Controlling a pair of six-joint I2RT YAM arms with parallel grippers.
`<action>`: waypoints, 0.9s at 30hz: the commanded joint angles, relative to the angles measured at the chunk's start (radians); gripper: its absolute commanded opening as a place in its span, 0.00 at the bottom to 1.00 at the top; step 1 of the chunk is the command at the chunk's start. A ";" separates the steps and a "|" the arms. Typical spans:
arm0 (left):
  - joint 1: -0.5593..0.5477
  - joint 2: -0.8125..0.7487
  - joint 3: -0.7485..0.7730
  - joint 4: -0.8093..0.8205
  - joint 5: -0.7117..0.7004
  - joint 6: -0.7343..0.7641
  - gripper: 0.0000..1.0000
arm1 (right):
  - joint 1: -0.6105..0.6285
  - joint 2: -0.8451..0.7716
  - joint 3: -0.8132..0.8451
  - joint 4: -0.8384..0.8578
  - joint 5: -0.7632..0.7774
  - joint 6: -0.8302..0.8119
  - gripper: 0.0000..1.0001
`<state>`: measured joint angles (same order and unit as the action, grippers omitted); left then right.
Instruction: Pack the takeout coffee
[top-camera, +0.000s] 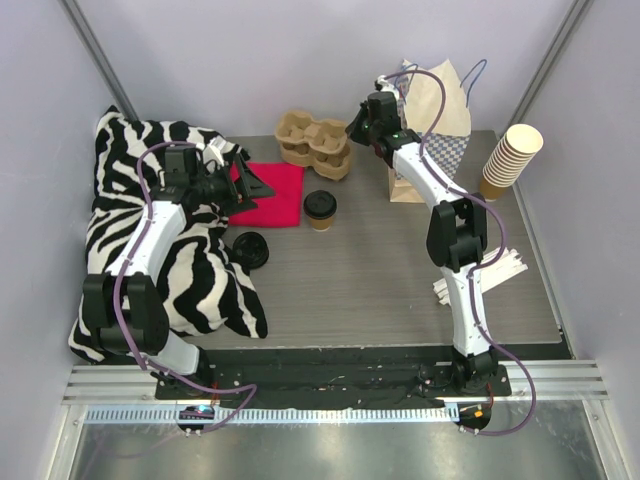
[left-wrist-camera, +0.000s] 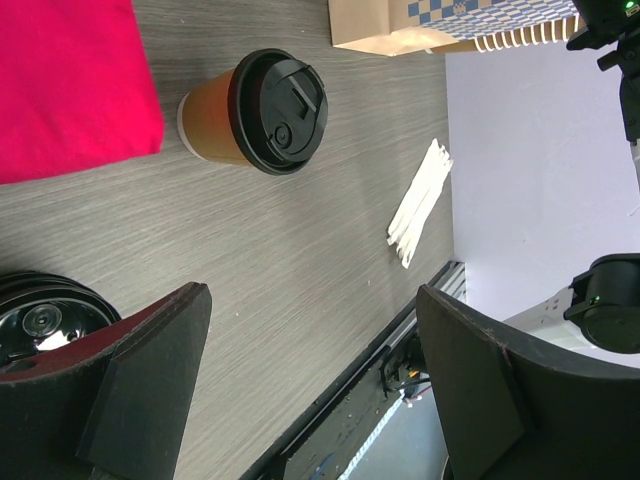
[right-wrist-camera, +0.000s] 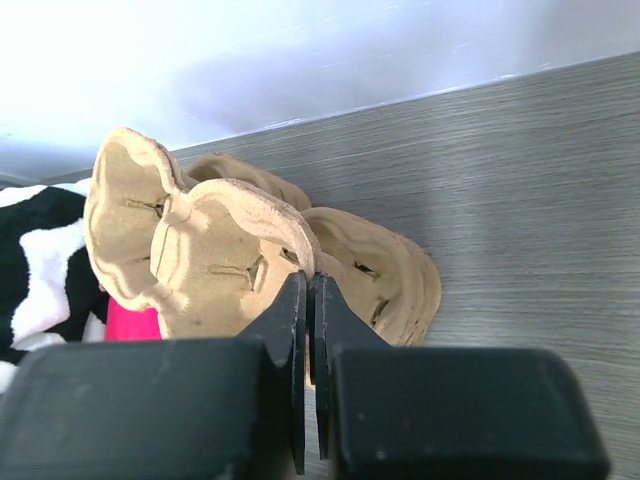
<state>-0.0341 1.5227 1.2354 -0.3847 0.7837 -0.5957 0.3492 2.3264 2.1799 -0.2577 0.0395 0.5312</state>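
The takeout coffee (top-camera: 320, 208), a tan cup with a black lid, stands upright on the table just right of the red cloth (top-camera: 272, 193). In the left wrist view the coffee (left-wrist-camera: 255, 112) is ahead of my left gripper (left-wrist-camera: 310, 400), which is open and empty, its fingers (left-wrist-camera: 150, 380) well short of the cup. My left gripper (top-camera: 240, 185) hovers over the red cloth's left edge. At the back, my right gripper (top-camera: 355, 128) is shut on the rim of the top cardboard cup carrier (right-wrist-camera: 220, 250), pinched between the fingertips (right-wrist-camera: 310, 290).
A stack of black lids (top-camera: 250, 249) lies by the zebra cloth (top-camera: 150, 250). More carriers (right-wrist-camera: 380, 270) are stacked under the held one. A paper bag (top-camera: 430, 130) stands at the back right, beside a stack of lidless cups (top-camera: 510, 158). White sticks (top-camera: 480, 275) lie at the right.
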 joint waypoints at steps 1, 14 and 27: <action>0.007 -0.004 0.007 0.044 0.025 -0.007 0.88 | -0.006 -0.082 0.011 0.054 -0.015 0.038 0.01; 0.026 -0.029 0.032 0.083 0.052 -0.013 0.88 | -0.018 -0.194 -0.026 0.057 -0.125 0.075 0.01; 0.030 -0.275 0.173 -0.303 0.071 0.586 0.88 | -0.053 -0.708 -0.498 -0.080 -0.378 -0.100 0.01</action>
<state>-0.0109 1.3808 1.3434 -0.5064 0.8345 -0.3279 0.3035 1.8065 1.8072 -0.2848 -0.2226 0.5266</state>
